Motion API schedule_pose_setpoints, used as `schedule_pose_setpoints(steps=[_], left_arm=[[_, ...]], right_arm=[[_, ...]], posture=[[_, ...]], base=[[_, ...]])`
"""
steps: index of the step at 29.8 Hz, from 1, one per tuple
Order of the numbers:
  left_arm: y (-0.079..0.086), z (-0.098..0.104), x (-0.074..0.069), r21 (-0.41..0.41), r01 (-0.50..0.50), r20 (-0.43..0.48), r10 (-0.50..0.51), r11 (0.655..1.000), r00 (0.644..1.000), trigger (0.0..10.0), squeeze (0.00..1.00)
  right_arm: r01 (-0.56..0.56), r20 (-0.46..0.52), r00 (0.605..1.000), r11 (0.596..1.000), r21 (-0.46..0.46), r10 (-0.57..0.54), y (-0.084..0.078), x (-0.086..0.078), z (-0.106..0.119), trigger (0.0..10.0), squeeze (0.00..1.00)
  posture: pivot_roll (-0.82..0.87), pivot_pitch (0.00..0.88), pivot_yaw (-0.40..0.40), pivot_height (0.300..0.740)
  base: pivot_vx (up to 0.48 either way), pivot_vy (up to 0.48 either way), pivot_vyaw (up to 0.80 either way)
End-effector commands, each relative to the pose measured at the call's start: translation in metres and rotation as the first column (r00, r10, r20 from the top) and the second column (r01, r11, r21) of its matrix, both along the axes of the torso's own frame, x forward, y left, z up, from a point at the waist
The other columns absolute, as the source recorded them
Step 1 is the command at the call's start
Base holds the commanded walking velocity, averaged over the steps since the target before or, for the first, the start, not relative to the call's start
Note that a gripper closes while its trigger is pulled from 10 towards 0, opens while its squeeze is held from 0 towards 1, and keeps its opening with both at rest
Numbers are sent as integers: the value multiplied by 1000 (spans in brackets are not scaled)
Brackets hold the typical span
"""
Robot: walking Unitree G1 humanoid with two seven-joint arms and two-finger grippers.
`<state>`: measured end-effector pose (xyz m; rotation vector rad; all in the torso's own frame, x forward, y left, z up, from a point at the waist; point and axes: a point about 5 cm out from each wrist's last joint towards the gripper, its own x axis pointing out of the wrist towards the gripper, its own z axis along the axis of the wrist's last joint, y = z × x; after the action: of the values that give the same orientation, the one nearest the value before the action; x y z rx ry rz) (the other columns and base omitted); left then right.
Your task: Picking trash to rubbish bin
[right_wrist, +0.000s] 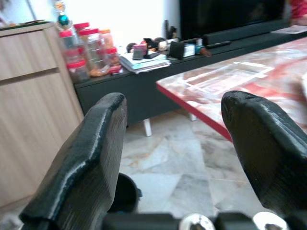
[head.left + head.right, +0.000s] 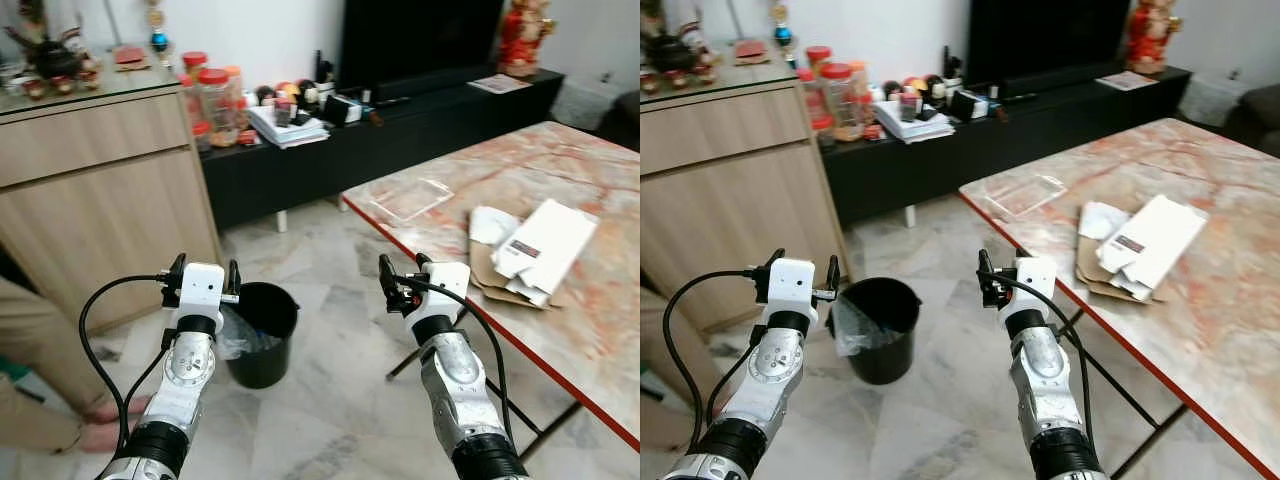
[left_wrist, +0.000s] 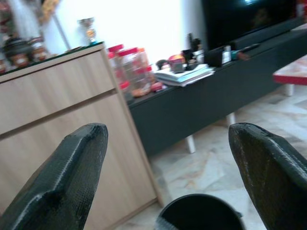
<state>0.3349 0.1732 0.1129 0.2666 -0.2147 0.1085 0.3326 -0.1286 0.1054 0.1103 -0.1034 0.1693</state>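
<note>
Left tool (image 2: 204, 272): fingers released, nothing between them, raised above the marble floor just beside the rubbish bin (image 2: 259, 333). Right tool (image 2: 403, 275): fingers released, empty, raised near the red edge of the worktop (image 2: 590, 330). The black bin stands on the floor between the two arms, nearer the left, with a clear liner bag (image 2: 238, 336) at its rim. The trash lies on the worktop: white paper packaging (image 2: 543, 247) over brown cardboard (image 2: 487, 270), and a clear plastic tray (image 2: 407, 197) further back. A wooden cabinet (image 2: 100, 195) stands behind the bin.
</note>
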Motion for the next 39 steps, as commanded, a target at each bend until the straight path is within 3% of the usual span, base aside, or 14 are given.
schedule_pose_setpoints(steps=[1,25,39], left_arm=[[-2,4,2,7,13,20,-13,1000,1000,10000,0],[-9,5,1,-52,5,36,-3,999,999,10000,0],[-3,3,2,-35,-36,20,37,999,999,10000,0]], right_arm=[[-5,-12,1000,1000,3,5,3,1,-1,10000,0],[-7,-27,1000,1000,7,7,5,1,-3,10000,0],[-8,-30,1000,1000,9,8,5,0,-4,10000,0]], posture=[[142,0,-8,740],[156,0,-41,740],[153,0,-46,740]], base=[[0,0,-788],[0,0,-788],[0,-103,-788]])
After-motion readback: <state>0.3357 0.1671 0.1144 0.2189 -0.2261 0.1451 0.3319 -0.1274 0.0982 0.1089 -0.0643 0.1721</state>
